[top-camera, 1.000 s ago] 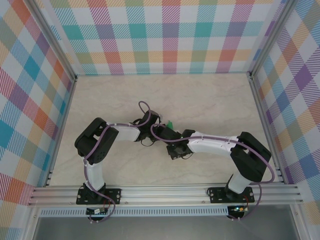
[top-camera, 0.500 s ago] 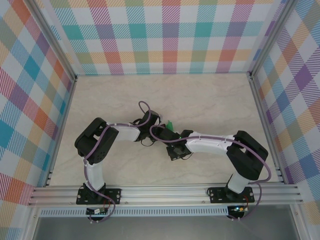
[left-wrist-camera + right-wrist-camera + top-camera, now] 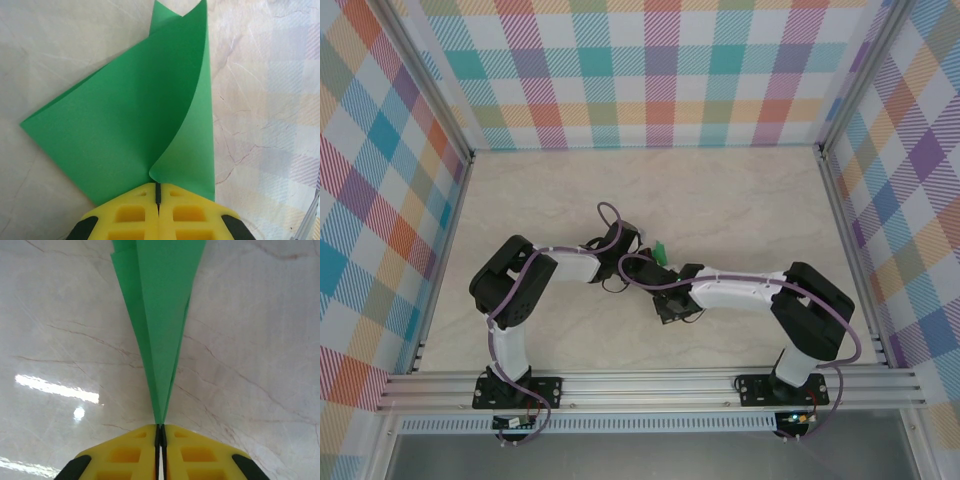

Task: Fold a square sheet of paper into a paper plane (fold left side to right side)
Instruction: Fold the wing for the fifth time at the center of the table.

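2 ends of the paper plane (image 3: pixel 125 110) are being pinched in the left gripper (image 3: pixel 158 192) and right gripper (image 3: pixel 160 432), steadying folds ahead.

1. Folded green paper (image 3: pixel 125 125): thin, smooth, matt paper.
2. Table (image 3: pixel 260 340): marble-look top, glossy, mirroring the lamps.
3. Left gripper (image 3: pixel 158 195) and right gripper (image 3: pixel 160 432): yellow plastic, dull finish.
4. Near rail (image 3: pixel 650 385): brushed metal.
5. Walls (image 3: pixel 660 70): matt checked print.

From above and behind the arm bases (image 3: pixel 517 388) we look down on the whole table (image 3: pixel 740 190); both wrist cameras sit close — sighting along their fingers (image 3: pixel 129 218) at one folded green paper (image 3: pixel 130 115).
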